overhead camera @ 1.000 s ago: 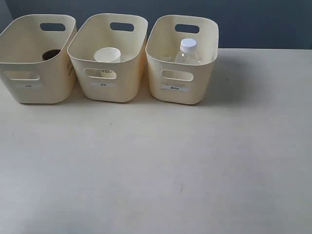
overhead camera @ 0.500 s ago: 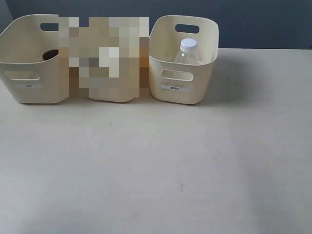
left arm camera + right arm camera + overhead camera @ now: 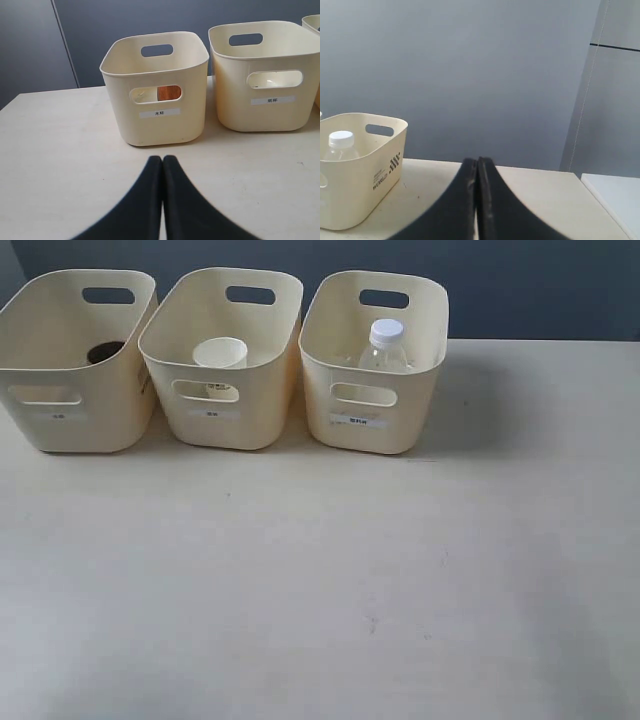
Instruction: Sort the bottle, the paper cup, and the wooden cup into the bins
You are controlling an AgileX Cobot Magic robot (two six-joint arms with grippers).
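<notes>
Right wrist view: closed gripper, one bin, bottle inside.

Black right gripper (image 3: 477,172) low in the middle, both fingers pressed together tip to tip, nothing between them, hanging over a pale table (image 3: 535,200). Off to one side, a cream bin (image 3: 362,170) standing on that table, well apart from the fingertips, with a cut-out handle near its rim and dark print plus a small checkered mark on its side wall. Inside it, upright, the clear bottle (image 3: 341,145), white screw cap reaching about level with the rim. Behind everything, a plain grey-blue wall (image 3: 470,75), and a paler panel (image 3: 615,100) past a thin vertical seam. White surface at the far corner, too cropped to identify.
</notes>
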